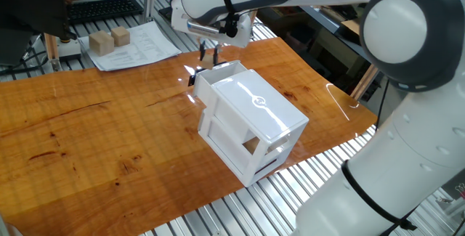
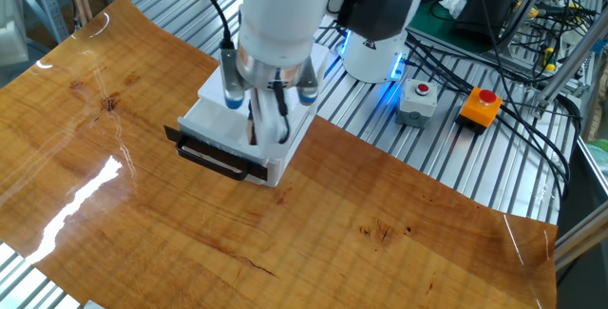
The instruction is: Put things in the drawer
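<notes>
The white cabinet (image 1: 258, 109) with a round logo stands mid-table, also in the other fixed view (image 2: 220, 86). Its drawer (image 1: 220, 72) is pulled out, with the black handle (image 2: 211, 155) in front. My gripper (image 1: 209, 51) hangs just above the open drawer, also in the other fixed view (image 2: 264, 126). Its fingers are close together on a small tan piece, the small wooden cube (image 2: 253, 130), which is mostly hidden by the fingers. A tan patch (image 1: 251, 146) shows through the cabinet's side opening; I cannot tell what it is.
Two larger pale wooden blocks (image 1: 102, 43) (image 1: 120, 36) lie on papers at the far left, with a keyboard (image 1: 102, 7) behind. Button boxes (image 2: 418, 100) (image 2: 478, 106) and cables sit on the slatted frame past the wooden table's edge.
</notes>
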Available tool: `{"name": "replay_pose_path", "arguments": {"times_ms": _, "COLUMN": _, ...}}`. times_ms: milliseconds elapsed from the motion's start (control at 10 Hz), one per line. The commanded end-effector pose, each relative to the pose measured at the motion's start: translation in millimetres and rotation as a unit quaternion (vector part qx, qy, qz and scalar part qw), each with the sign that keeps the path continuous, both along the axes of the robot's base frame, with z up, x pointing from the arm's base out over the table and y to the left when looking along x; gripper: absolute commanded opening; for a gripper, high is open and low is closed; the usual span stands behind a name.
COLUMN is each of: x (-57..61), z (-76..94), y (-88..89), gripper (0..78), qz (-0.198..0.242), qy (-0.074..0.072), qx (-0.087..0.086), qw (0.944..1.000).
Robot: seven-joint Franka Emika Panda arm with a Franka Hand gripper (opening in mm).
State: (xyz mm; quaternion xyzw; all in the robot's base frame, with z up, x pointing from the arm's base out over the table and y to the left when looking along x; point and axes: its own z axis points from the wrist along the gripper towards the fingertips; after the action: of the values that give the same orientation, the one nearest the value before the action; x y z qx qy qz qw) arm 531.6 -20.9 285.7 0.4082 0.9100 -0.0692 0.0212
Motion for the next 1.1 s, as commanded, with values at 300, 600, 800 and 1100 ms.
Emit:
{"name": "replay_pose_path", "arguments": {"times_ms": 300, "x": 6.5, "z": -6.5, "y": -13.8, "gripper": 1.2, "qz": -0.061, "qy": -0.006, "qx": -0.008, "qw": 0.9981}}
{"name": "replay_pose_path", "arguments": {"times_ms": 600, "x": 4.5, "z": -15.2, "y": -21.9, "gripper": 1.2, "qz": -0.083, "qy": -0.011, "qx": -0.008, "qw": 0.9964}}
{"name": "replay_pose_path", "arguments": {"times_ms": 800, "x": 3.6, "z": -17.5, "y": -23.7, "gripper": 1.2, "qz": -0.096, "qy": -0.012, "qx": -0.006, "qw": 0.9953}}
{"name": "replay_pose_path", "arguments": {"times_ms": 1100, "x": 0.1, "z": -20.0, "y": -23.6, "gripper": 1.2, "qz": -0.110, "qy": -0.014, "qx": -0.008, "qw": 0.9938}}
